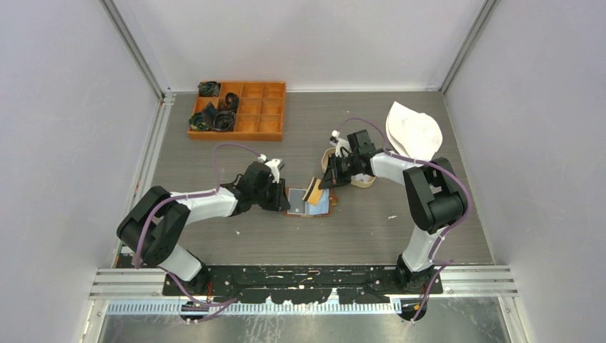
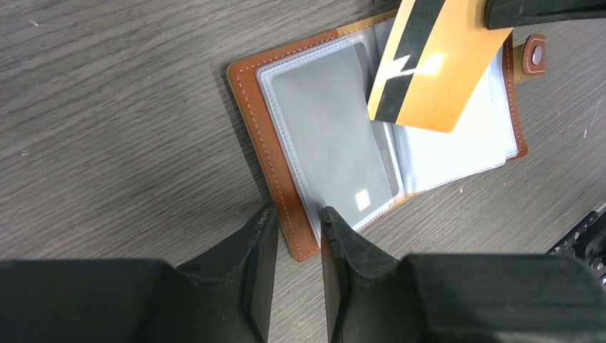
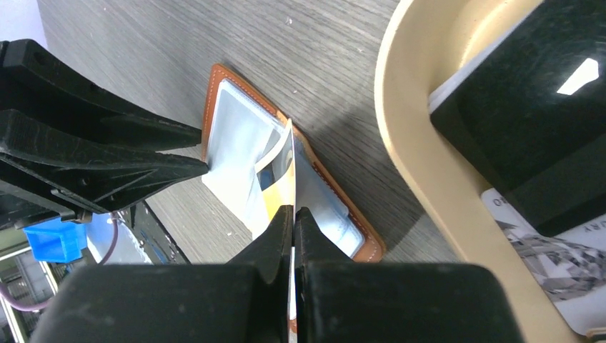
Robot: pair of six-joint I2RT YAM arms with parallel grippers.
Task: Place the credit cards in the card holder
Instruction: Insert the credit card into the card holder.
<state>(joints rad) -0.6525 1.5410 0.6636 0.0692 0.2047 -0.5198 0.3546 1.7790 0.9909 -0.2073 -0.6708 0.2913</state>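
Note:
The card holder [image 1: 309, 204] lies open on the table, brown leather with clear sleeves [image 2: 336, 136], and a grey card sits in its left sleeve. My right gripper [image 3: 294, 214] is shut on a tan credit card with a black stripe [image 2: 436, 64]. It holds the card on edge, tilted over the holder's right page. My left gripper [image 2: 296, 221] is mostly closed, its fingertips [image 2: 339, 232] straddling the holder's near leather edge. Two more credit cards, one black [image 3: 514, 121] and one white-grey [image 3: 550, 264], lie in the tan tray [image 3: 407, 143].
The oval tray [image 1: 350, 170] sits just right of the card holder, under the right arm. An orange compartment box [image 1: 239, 109] with dark items stands at the back left. A white crumpled sheet [image 1: 414, 131] lies at the back right.

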